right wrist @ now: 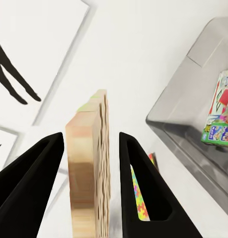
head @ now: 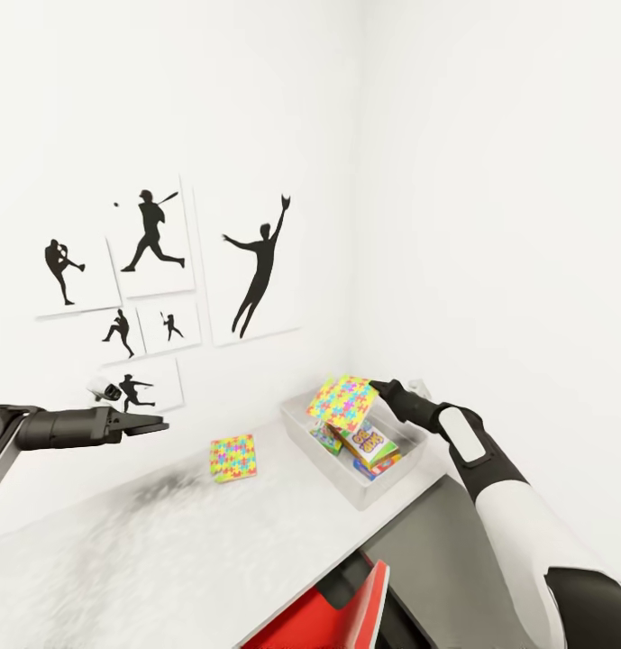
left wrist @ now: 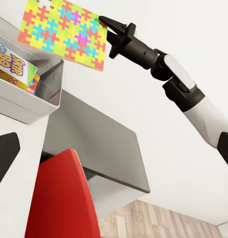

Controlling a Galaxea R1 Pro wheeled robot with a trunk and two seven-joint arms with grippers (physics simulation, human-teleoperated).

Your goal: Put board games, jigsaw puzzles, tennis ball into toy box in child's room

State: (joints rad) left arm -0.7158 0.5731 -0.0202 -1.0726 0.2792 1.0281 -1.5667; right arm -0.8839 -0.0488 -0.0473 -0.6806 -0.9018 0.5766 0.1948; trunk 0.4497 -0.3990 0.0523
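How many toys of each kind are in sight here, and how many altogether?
Jigsaw puzzles: 2, one held over the toy box by the right hand at, one flat on the table at.
Board games: 3, all in the toy box, at and.
Total: 5 toys in sight.

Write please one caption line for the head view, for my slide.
Right gripper holds a jigsaw puzzle above the toy box; a second puzzle lies on the table.
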